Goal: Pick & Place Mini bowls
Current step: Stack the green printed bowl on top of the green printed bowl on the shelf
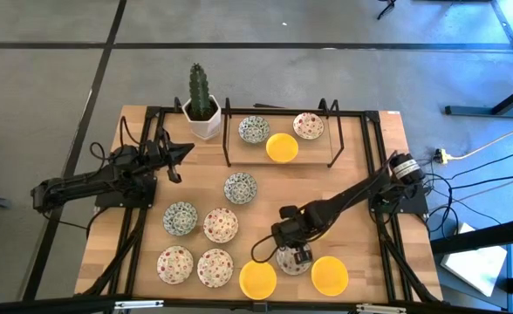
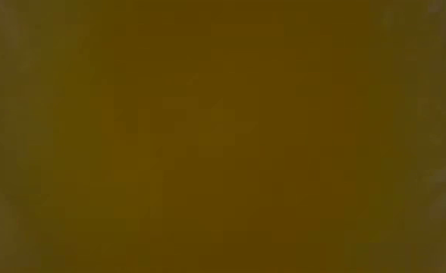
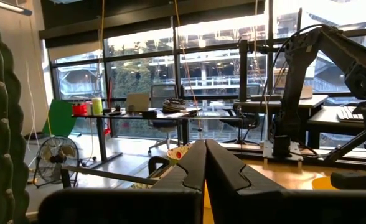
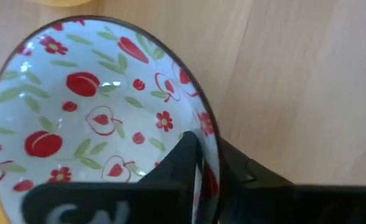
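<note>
Several mini bowls lie on the wooden table in the high view: blue-green ones (image 1: 240, 187) (image 1: 180, 218), red-speckled ones (image 1: 221, 224) (image 1: 174, 264) (image 1: 215, 267) and yellow ones (image 1: 257, 279) (image 1: 329, 274). Three more sit in the black-framed tray (image 1: 230, 148) at the far edge. My right gripper (image 1: 296, 255) is near the table's near edge, shut on a white bowl with red fruit and flowers (image 4: 96, 118). My left gripper (image 1: 182, 153) hovers shut beside the cactus pot (image 1: 202, 118), fingers together (image 3: 205, 165). My right gripper holds the red-patterned bowl by its rim (image 4: 209, 134). One finger (image 4: 180, 158) is inside the bowl and the other (image 4: 248, 174) is outside, pinching the wall between them. They come from above, pointing down. Whether the bowl stands on the table or is raised, I cannot tell.
The low view is filled by a yellow-brown blur close to the lens. A cactus in a white pot stands at the table's far left corner. Yellow bowls flank the held bowl on both sides. Bare wood lies between the tray and the right arm (image 1: 352, 196).
</note>
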Robot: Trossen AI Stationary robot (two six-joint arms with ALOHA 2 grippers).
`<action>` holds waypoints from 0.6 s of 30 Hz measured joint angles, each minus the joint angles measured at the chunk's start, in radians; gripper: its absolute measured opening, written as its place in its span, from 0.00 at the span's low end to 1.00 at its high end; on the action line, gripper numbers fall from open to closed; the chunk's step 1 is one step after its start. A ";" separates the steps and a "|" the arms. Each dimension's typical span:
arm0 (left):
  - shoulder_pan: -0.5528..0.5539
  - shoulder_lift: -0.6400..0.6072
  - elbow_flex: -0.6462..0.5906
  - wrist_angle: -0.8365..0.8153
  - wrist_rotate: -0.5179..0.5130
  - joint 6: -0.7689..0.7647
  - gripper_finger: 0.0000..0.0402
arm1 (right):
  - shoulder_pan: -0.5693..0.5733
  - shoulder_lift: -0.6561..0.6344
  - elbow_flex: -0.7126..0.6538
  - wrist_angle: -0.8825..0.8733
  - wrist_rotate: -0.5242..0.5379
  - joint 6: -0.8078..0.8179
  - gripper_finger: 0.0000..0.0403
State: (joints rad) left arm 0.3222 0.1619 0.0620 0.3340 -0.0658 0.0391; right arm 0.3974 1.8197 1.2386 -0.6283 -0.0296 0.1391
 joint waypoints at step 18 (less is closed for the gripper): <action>0.000 0.000 0.000 -0.001 -0.004 0.000 0.00 | -0.063 -0.545 0.029 0.019 0.056 -0.265 0.04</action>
State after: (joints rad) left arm 0.3223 0.1616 0.0620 0.3328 -0.0698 0.0395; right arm 0.3344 1.2747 1.2678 -0.6097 0.0266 -0.1261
